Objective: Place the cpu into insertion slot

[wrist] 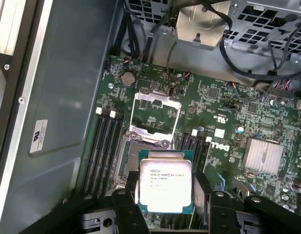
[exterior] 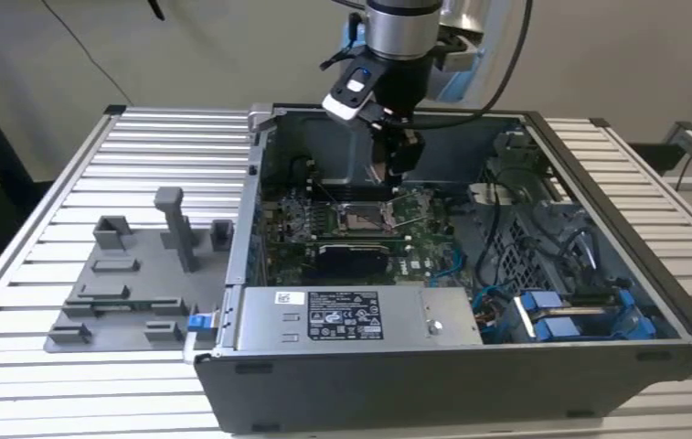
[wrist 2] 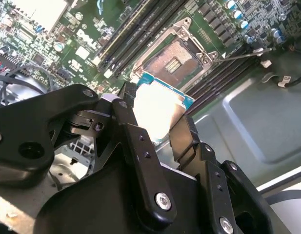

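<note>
Open case (exterior: pixel 382 389): cpu (wrist: pixel 166 181) near insertion slot (wrist 2: pixel 175 61)

— How much of the cpu (wrist: pixel 166 181) is clear in the first wrist view?
— Its whole face is clear between the fingers (wrist: pixel 130 195) clamping it. The chip itself covers part of the insertion slot (wrist: pixel 134 155).
— And in the second wrist view?
— Glare whitens its face, and the fingers hide its sides.
— The exterior view?
— The arm (exterior: pixel 400 27) is cut by the top edge. The chip there is too small to pick out.
</note>
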You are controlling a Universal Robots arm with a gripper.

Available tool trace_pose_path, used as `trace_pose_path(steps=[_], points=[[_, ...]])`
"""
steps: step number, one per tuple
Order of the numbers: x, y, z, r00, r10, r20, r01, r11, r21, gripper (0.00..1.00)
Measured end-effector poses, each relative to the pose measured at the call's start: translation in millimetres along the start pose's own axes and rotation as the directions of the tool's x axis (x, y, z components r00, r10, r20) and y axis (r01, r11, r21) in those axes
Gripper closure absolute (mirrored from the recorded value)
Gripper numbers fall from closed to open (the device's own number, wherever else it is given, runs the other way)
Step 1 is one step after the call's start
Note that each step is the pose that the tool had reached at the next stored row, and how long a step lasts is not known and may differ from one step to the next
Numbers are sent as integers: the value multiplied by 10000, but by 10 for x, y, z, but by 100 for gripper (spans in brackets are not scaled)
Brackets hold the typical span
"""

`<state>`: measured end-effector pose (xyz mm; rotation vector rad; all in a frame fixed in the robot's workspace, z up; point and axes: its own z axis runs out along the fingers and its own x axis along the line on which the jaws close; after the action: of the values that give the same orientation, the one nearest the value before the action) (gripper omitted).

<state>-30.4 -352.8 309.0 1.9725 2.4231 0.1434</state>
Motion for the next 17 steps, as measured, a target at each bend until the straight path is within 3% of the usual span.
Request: trace_pose_path(steps=[8,17], points=[[62,7,58,9993,359,28,-359,9993,-30,46],[72,-1,172,9936,1129,86,-1129,9936,-48,46]])
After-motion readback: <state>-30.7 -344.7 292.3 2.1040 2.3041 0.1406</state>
